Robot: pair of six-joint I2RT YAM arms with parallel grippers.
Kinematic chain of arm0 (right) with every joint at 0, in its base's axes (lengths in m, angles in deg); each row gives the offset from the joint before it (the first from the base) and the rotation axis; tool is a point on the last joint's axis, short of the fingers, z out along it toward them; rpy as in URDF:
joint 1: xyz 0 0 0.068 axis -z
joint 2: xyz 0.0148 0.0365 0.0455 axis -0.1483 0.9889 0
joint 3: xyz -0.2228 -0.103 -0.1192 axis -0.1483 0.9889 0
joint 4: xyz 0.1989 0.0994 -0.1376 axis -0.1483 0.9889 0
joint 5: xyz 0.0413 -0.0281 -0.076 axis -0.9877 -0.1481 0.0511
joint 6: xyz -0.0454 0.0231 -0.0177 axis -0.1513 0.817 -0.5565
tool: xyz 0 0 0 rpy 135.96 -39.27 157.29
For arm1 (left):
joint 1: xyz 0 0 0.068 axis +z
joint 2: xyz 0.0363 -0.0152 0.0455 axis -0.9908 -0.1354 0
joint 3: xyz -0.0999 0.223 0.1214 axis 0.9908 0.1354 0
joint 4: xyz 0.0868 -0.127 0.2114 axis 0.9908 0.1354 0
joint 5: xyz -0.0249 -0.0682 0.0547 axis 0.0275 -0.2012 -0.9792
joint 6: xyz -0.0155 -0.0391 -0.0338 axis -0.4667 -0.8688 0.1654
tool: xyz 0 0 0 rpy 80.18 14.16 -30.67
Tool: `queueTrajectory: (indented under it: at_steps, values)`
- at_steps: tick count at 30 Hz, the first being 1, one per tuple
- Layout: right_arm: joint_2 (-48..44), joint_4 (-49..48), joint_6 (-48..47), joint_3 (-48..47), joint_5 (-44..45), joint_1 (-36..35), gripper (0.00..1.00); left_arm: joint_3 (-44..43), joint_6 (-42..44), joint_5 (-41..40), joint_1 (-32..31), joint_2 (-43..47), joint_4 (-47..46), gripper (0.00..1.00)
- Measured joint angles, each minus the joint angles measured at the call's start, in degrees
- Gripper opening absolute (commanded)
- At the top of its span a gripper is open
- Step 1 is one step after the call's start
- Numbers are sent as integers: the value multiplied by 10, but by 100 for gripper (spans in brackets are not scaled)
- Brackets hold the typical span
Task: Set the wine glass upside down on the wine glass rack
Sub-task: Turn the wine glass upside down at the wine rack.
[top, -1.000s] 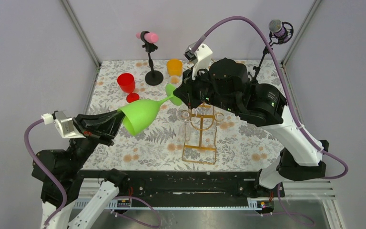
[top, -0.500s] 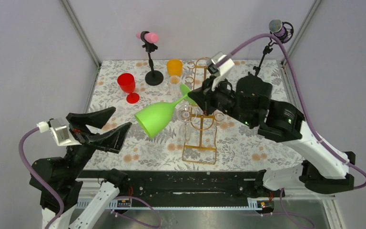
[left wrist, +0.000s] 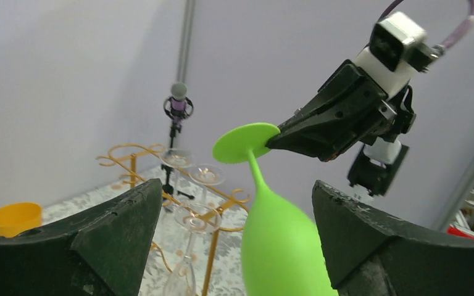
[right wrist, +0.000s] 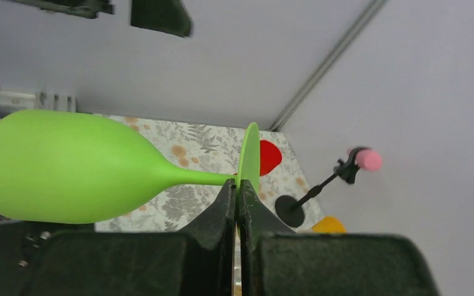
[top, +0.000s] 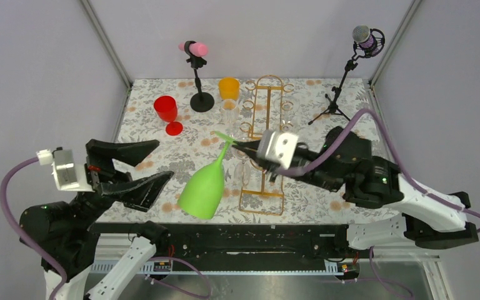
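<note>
Nearest me, the left gripper [top: 161,161] stood with its two black fingers spread wide and nothing between them touching; from its own camera the green bowl showed in the gap, with room on the left side only. Just beyond its fingertips hung the green wine glass [top: 203,190], up in the air above the flowered table [top: 325,181], bowl downward and leaning toward the near edge, foot uppermost. The right gripper [top: 236,144] had that foot pinched by its rim, jaws closed flat on the thin green disc, and the arm reached in from the right across the middle of the stand. The glass was not on the wine glass rack [top: 267,100]; it hung to the left of it and nearer to me. The gold wire rack stood upright on its rectangular base, and clear glasses [left wrist: 199,217] hung foot-up from its hooks. Farther back on the left sat a red goblet [top: 165,109], then an orange cup [top: 229,87] beside a pink-tipped microphone stand [top: 194,47], and at the far right corner a purple microphone [top: 364,34] on a tripod.
</note>
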Motion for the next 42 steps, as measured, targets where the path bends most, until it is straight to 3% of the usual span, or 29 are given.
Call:
queueTrajectory:
  at_steps: [7, 13, 19, 21, 24, 32, 36, 39, 42]
  values:
    - [52, -53, -195, 35, 21, -81, 0, 0, -7, 66, 0, -30, 25, 84]
    - [59, -114, -279, 50, 39, -105, 0, 0, -3, 100, 0, -29, 45, 73]
    - [61, -186, -349, 50, 69, -149, 0, 0, -5, 139, 0, -34, 48, 68]
    - [63, -198, -372, 50, 73, -162, 0, 1, -7, 144, 0, -37, 48, 60]
    - [68, -212, -401, 55, 74, -174, 0, 1, -12, 150, 0, -41, 48, 48]
    - [94, -207, -450, 56, 68, -193, 0, 1, -17, 171, 0, -52, 48, 40]
    - [100, -201, -460, 56, 63, -194, 0, 3, -19, 175, 0, -52, 48, 27]
    - [100, -201, -466, 56, 63, -194, 0, 4, -21, 180, 0, -52, 48, 26]
    - [100, -201, -469, 55, 63, -194, 0, 4, -21, 186, 0, -53, 47, 33]
